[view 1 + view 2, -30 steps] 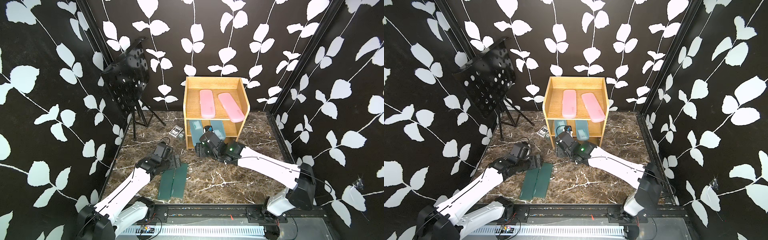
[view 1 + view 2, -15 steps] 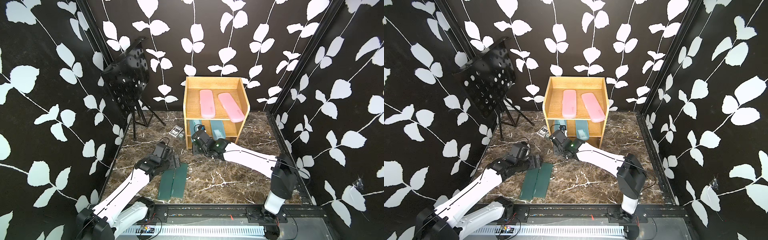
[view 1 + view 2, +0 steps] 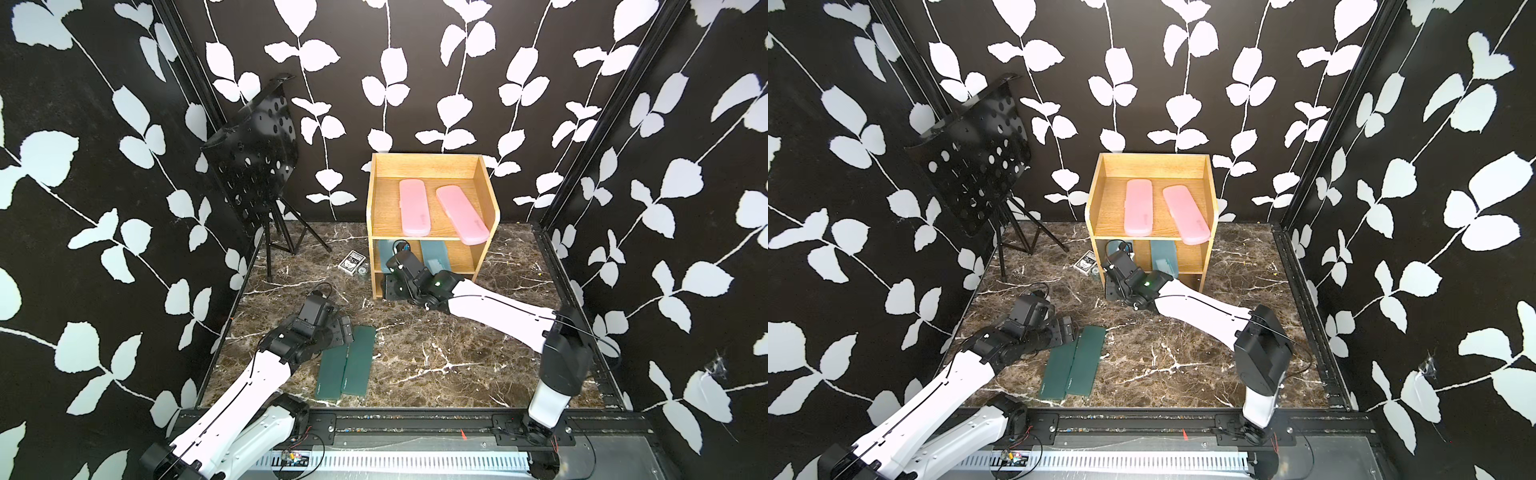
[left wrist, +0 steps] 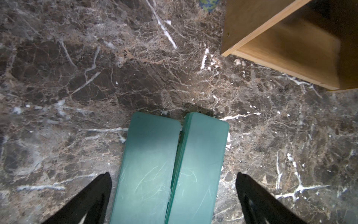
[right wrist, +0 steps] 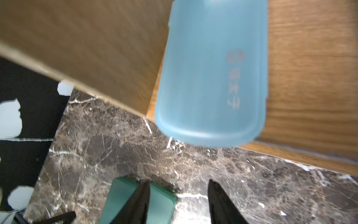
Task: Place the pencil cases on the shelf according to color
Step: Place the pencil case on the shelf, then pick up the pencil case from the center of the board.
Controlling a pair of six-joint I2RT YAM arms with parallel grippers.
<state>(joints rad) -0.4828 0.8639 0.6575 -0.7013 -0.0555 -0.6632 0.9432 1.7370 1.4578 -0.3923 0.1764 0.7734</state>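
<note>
pink cases (image 3: 415, 205): both laid on the top tier of the shelf (image 3: 486, 199).
blue cases (image 3: 434, 255): both laid on the middle tier.
green cases (image 4: 147, 168): side by side, touching, on the surface (image 3: 436, 340); not yet shelved.
left claw (image 4: 173, 174): fingers spread wide, straddling the green pair, nothing gripped.
right claw (image 5: 179, 182): fingers apart, empty, just in front of a blue case.
step: green pickup is judged in hand.
next: one green case should be singled out and clamped, then carried to the bottom tier.

The marble tabletop (image 3: 457, 357) is carrying the shelf (image 3: 487, 195) at twelve o'clock, two green cases (image 3: 357, 361) lying side by side at eight and a card box (image 3: 352, 262) at eleven; pink cases (image 3: 414, 205) are resting on its top tier.
</note>
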